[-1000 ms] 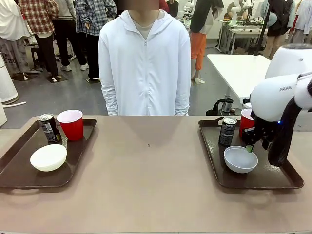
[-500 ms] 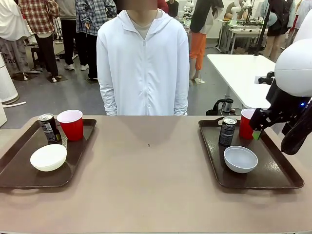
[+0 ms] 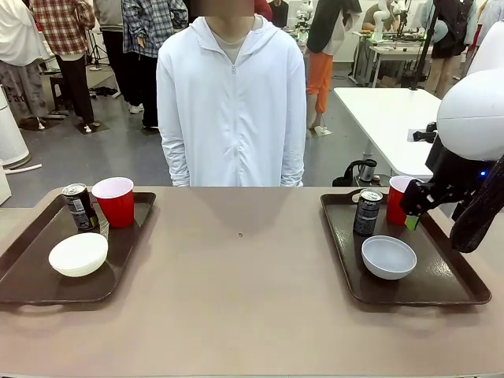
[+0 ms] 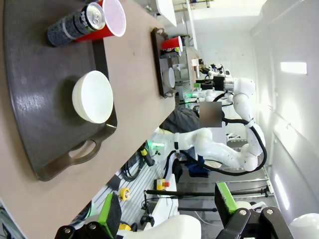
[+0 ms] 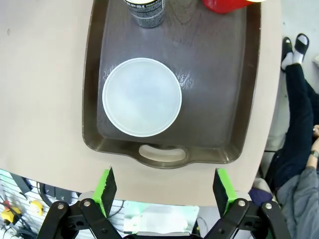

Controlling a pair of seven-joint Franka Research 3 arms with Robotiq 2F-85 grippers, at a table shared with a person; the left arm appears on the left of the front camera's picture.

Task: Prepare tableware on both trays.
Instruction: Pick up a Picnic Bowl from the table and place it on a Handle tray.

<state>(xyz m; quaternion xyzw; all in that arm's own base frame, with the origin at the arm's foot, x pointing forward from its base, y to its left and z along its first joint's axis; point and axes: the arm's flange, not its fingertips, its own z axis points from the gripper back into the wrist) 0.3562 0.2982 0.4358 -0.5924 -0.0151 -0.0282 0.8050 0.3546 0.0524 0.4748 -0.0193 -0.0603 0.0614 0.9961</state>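
The right pincer (image 5: 163, 191) is hanging empty, fingers apart, above the grey-blue bowl (image 5: 142, 96); the left pincer (image 4: 167, 209) is gaping too; the bowl is likely light, stiff and slippery, best pinched at its rim.

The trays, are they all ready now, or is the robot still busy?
They look ready. The left tray holds a cream-white bowl, a red cup and a can. The right tray holds a grey-blue bowl, a can and a red cup. The right gripper is open and holds nothing, above its tray. Nothing looks left to place.
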